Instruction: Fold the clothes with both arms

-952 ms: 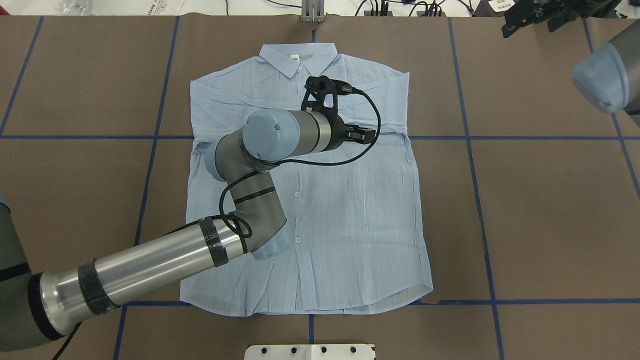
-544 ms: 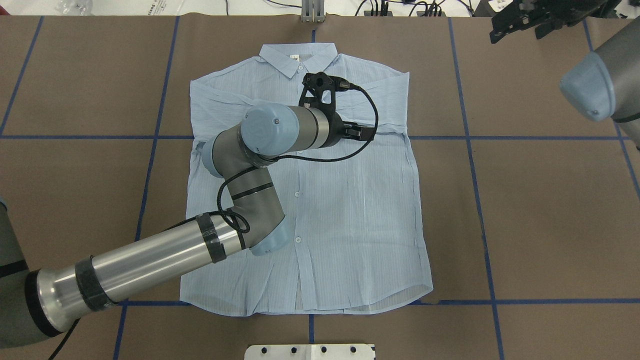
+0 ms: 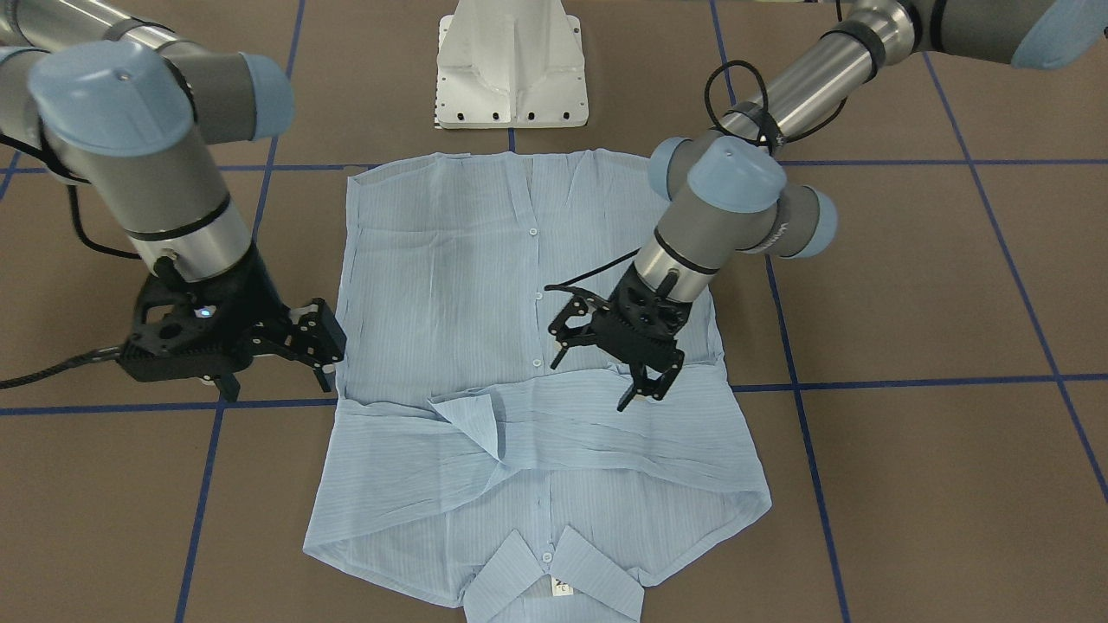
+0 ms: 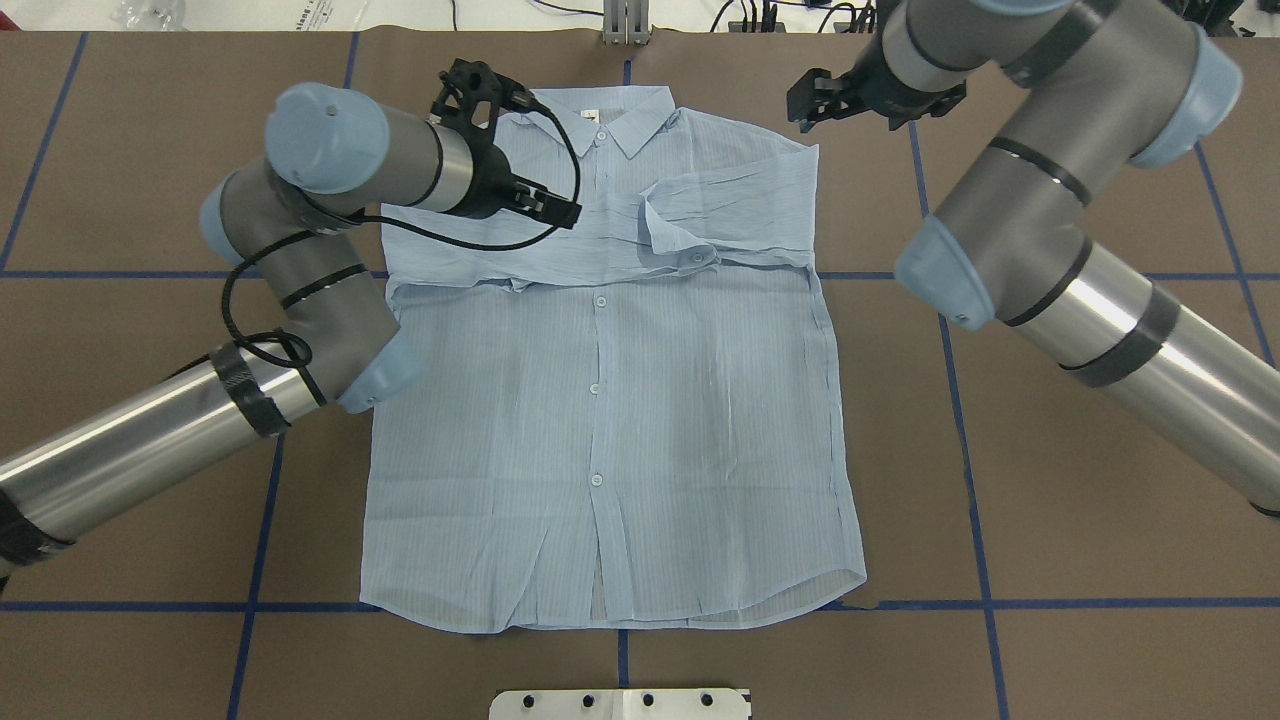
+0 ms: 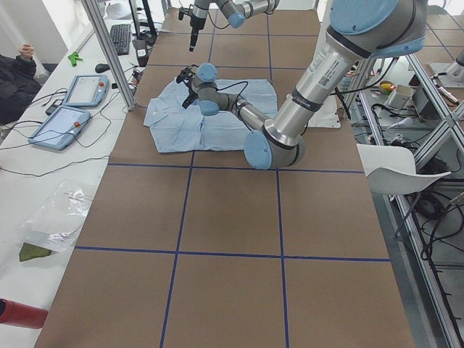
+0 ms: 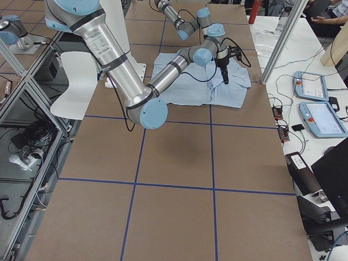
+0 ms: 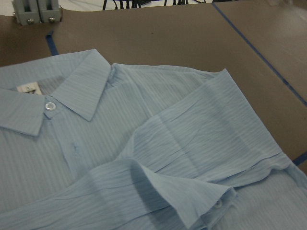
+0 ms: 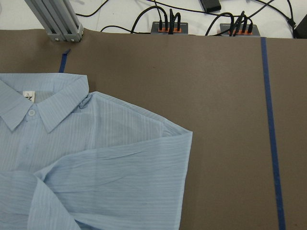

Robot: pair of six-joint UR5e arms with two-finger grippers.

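The light blue shirt [image 4: 620, 430] lies flat, front up, collar at the far edge, with both sleeves folded across the chest. One cuff [image 4: 668, 225] is turned up near the button line. It also shows in the front view [image 3: 472, 420] and the left wrist view [image 7: 201, 206]. My left gripper [image 4: 560, 212] hovers over the chest on the shirt's left, below the collar. It looks open and empty in the front view [image 3: 642, 394]. My right gripper [image 4: 808, 100] is open and empty, just off the shirt's right shoulder, beside the edge in the front view [image 3: 327, 346].
The white pedestal base [image 4: 620, 703] stands at the near edge. An aluminium post [image 4: 625, 25] and cables line the far edge. Blue tape lines [image 4: 940, 275] cross the brown table. Tablets [image 5: 72, 109] and a seated person [image 5: 14, 80] are beyond the far side.
My left arm has drawn back leftward from the shirt's right chest to left of the collar, uncovering the turned-up cuff. My right arm has swung in from the far right corner to the shirt's shoulder.
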